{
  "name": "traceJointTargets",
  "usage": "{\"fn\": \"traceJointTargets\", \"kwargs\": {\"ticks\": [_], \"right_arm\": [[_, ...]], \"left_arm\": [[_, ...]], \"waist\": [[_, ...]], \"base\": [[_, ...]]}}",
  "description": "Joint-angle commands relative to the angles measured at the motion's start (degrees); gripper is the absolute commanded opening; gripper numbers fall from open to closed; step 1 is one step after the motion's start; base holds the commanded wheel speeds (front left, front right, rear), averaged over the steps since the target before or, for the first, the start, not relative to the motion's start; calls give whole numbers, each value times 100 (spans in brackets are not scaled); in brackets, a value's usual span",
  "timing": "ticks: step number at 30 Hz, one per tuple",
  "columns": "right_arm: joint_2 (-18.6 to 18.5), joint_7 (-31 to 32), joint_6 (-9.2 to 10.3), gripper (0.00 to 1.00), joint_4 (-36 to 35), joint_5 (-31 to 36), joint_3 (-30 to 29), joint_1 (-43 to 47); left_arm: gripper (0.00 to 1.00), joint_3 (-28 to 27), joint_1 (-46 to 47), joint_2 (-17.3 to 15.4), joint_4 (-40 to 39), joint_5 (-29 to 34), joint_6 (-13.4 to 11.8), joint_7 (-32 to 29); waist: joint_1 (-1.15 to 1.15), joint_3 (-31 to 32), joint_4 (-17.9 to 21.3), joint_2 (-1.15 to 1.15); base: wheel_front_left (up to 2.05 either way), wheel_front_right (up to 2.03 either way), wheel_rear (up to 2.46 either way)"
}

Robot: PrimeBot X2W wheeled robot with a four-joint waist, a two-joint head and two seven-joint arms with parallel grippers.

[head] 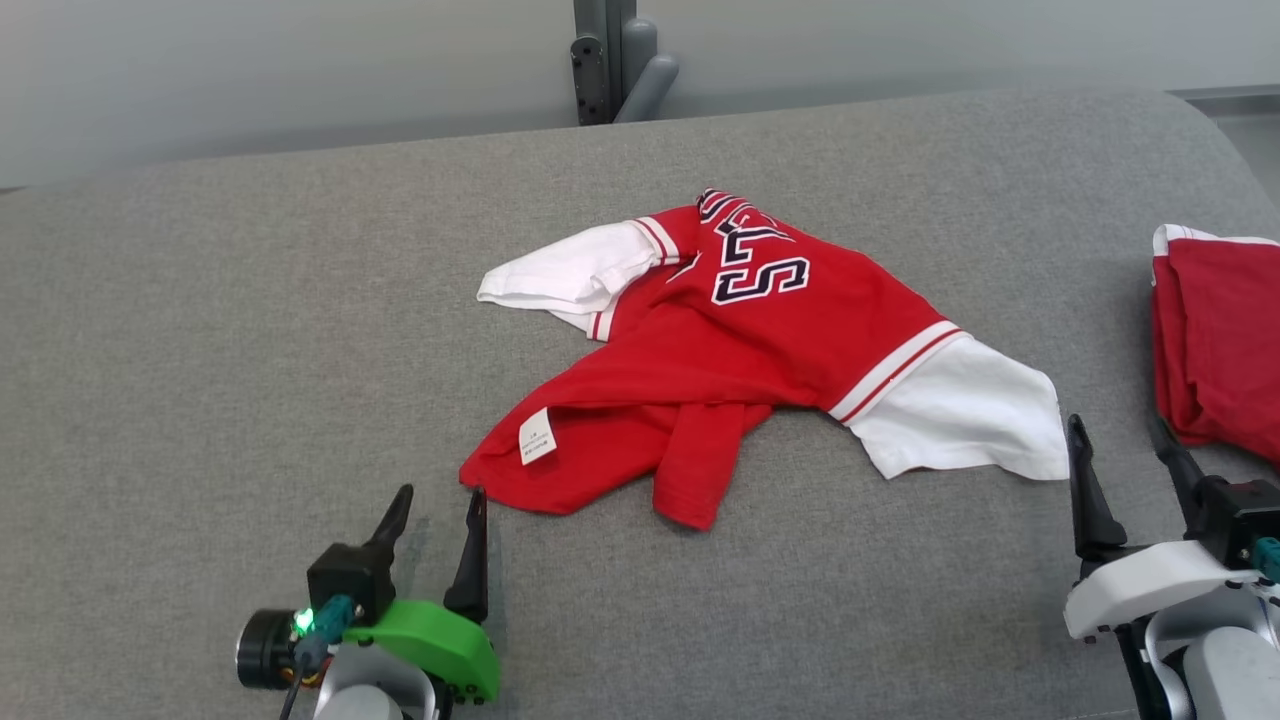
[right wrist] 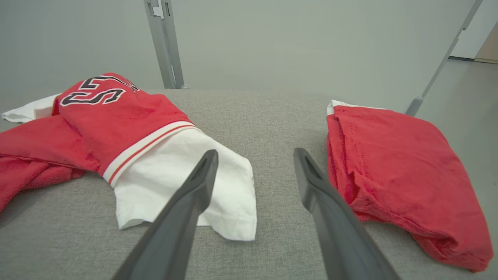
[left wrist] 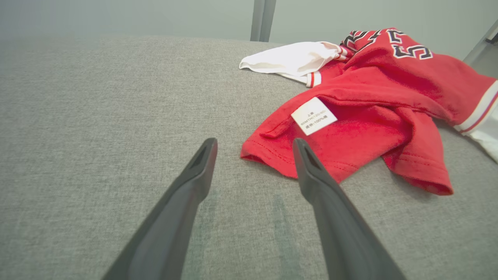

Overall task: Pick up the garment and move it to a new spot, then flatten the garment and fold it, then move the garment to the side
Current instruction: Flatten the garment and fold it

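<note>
Head view: crumpled red-and-white garment (head: 760, 350)

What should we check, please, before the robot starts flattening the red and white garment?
1. Left hand open, holding nothing: ok.
2. Right hand open, holding nothing: ok.
3. Garment flat: not ok; it lies crumpled, hem turned over, label showing.
4. Garment apart from the folded red pile: ok; grey surface shows between them.
5. Layers tucked beneath the garment: cannot tell.
</note>
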State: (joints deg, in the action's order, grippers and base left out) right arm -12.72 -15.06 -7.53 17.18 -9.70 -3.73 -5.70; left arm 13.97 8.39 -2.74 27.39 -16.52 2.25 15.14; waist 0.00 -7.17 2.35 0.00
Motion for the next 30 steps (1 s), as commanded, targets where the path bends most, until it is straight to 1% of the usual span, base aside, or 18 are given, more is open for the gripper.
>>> {"fn": "traceJointTargets", "kwargs": {"ticks": [1, 6, 9, 13, 16, 17, 18, 19, 21, 24, 28, 30], "right_arm": [[40, -15, 8, 100, -47, 44, 50, 12], [147, -15, 8, 100, -114, 82, 225, -212], [149, -15, 8, 100, -118, 64, 311, -300], [148, -15, 8, 100, -113, 39, 355, -412], [174, -15, 8, 100, -139, 35, 343, -419], [175, -15, 8, 100, -138, 32, 338, -426], [176, -15, 8, 100, -139, 31, 337, -435], [183, -15, 8, 100, -138, 28, 334, -443], [200, -15, 8, 100, -126, 11, 331, -460], [237, -15, 8, 100, -141, -8, 287, -498], [334, -15, 9, 100, -126, -10, 220, -456], [388, -15, 9, 100, -79, -14, 201, -407]], "left_arm": [[100, -61, 219, -29, 70, 182, -18, -2], [100, -185, 730, -105, 587, 574, 137, -2], [100, -118, 983, -174, 1114, 790, 216, -3], [100, -42, 1254, -218, 1727, 948, 205, -11], [100, -62, 1335, -227, 1849, 1014, 214, -13], [94, -52, 1361, -226, 1845, 1046, 218, -14], [49, -10, 1380, -233, 1856, 1090, 246, -14], [0, 31, 1395, -236, 1889, 1115, 280, -14], [0, 95, 1432, -255, 1960, 1173, 329, -14], [0, 156, 1628, -463, 1773, 1318, 338, -7], [0, 168, 2015, -842, 1241, 1586, 244, -1], [0, 197, 2244, -1064, 777, 1745, 179, -2]], "waist": [[0, -101, 62, 0], [0, -387, 207, 0], [0, -499, 280, 0], [0, -567, 368, 0], [0, -596, 404, 0], [0, -605, 408, 0], [0, -611, 411, 0], [0, -615, 413, 0], [0, -610, 423, 0], [0, -549, 435, 0], [0, -381, 427, 0], [0, -298, 414, 0]], "base": [[0, 0, 0], [0, 0, 0], [0, 0, 0], [0, 0, 0], [0, 0, 0], [0, 0, 0], [0, 0, 0], [0, 0, 0], [0, 0, 0], [0, 0, 0], [0, 0, 0], [0, 0, 0]]}}
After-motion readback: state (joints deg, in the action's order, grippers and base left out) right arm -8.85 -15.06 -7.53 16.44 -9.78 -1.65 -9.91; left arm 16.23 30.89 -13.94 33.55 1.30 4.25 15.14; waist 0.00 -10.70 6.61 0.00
